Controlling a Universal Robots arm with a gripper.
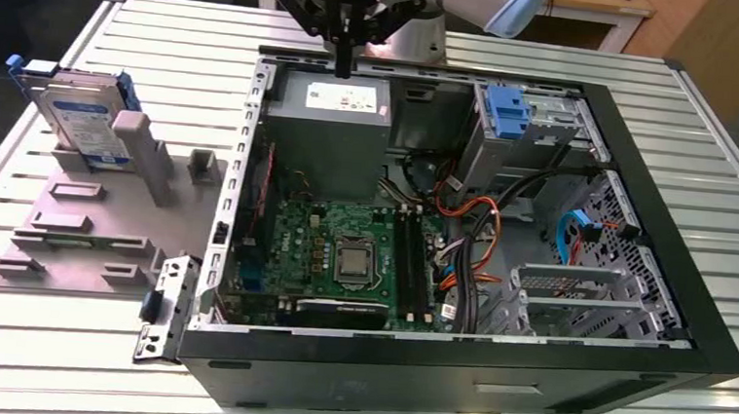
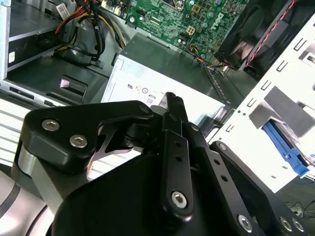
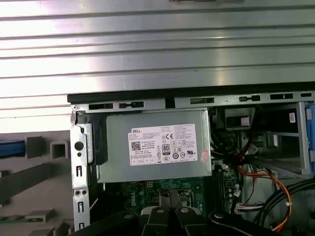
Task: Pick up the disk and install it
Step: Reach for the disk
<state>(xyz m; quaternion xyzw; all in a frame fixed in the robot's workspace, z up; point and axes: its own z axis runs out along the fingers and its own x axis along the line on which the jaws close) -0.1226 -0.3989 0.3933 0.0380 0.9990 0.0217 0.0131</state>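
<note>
Hovering black gripper (image 1: 343, 67) points down over grey metal box (image 1: 328, 126) | fingers closed, empty | flat silver blue-framed disk (image 1: 82, 119) stands well apart

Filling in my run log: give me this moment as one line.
gripper: jaws shut, empty, above grey box in case | disk: upright in holder, outside case, not picked up

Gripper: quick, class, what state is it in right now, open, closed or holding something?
Gripper: fingers closed, holding nothing; the flat silver disk in its blue bracket stands apart on the grey plastic holder.
</note>
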